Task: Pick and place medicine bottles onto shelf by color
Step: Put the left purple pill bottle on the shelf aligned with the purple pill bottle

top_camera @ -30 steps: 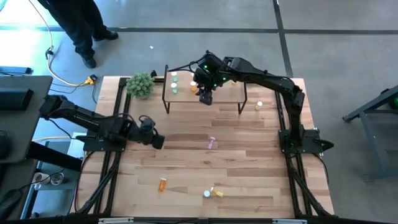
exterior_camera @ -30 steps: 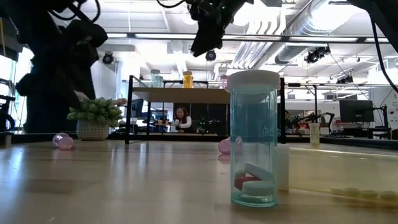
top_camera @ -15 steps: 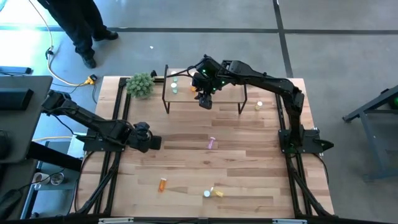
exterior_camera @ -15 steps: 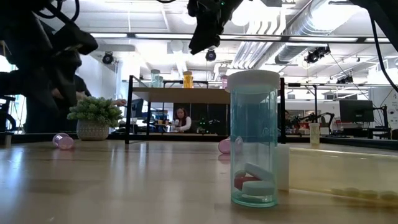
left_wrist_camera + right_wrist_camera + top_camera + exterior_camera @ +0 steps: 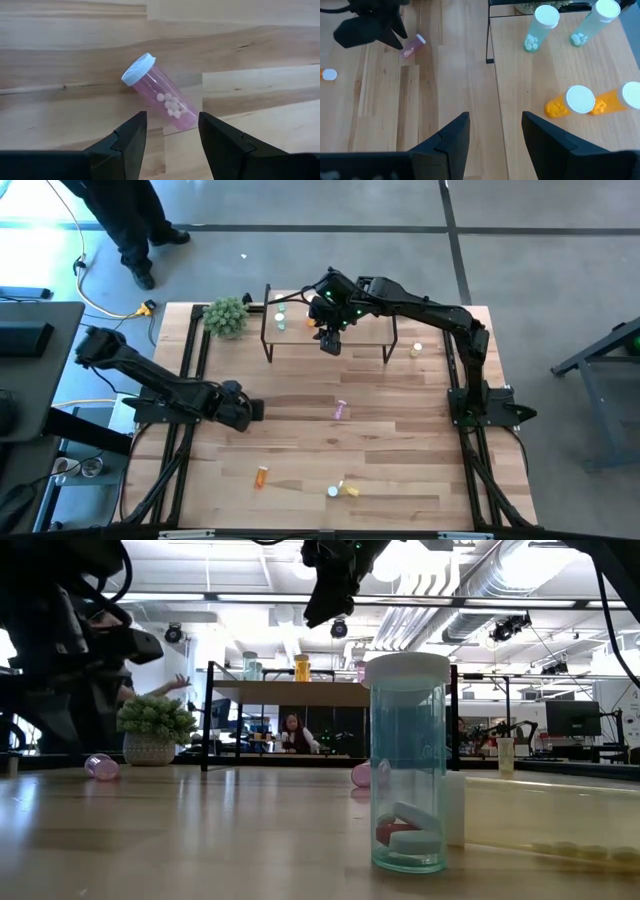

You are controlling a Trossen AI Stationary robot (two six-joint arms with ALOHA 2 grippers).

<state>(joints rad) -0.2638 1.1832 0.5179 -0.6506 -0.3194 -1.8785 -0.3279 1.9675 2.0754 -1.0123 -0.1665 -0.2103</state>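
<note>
My left gripper is open low over the table's left middle. Its fingers stand just short of a pink bottle that lies on its side; the bottle also shows in the right wrist view. My right gripper is open and empty above the front of the shelf. Two green bottles and two orange bottles stand on the shelf's left part. A second pink bottle lies at mid table.
A green bottle stands near the front edge beside a lying yellow one, and an orange one lies to their left. A yellow bottle stands right of the shelf. A plant sits at the far left. A person stands beyond the table.
My left arm has moved its elbow a little to the right, and its gripper has shifted a little toward the near edge beside the pink bottle. The bottles have kept still.
</note>
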